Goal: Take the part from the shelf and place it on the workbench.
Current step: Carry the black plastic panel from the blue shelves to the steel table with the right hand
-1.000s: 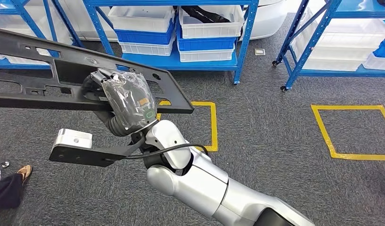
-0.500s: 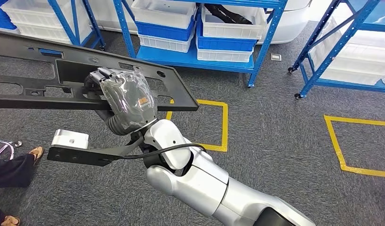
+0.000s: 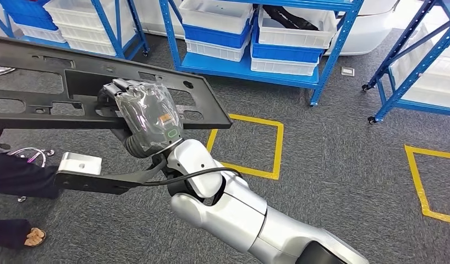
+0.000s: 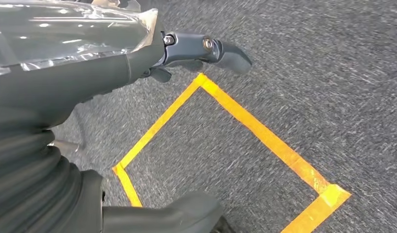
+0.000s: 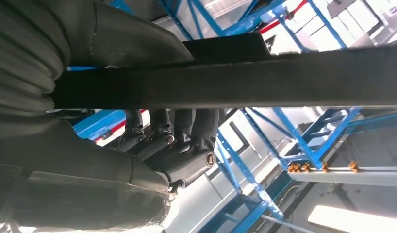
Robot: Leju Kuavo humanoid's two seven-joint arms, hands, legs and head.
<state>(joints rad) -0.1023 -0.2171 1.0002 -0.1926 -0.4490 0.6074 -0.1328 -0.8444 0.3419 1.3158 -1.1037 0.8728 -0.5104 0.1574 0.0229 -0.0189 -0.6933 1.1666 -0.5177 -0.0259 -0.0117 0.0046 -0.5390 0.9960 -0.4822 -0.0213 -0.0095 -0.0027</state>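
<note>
No text, brand name or number can be read on anything here. The one sign-like mark is a small green ring beside an orange patch on the back of the right hand (image 3: 148,118), under its clear plastic wrap; both are too small to make out as writing.

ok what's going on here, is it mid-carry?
Yes. The robot's right hand grips a long black perforated part, holding it roughly level above the grey carpet. No workbench is in sight; ahead are blue shelves with white and blue bins and yellow floor squares. The left hand hangs over the floor, holding nothing. A person's legs are close on the left.
</note>
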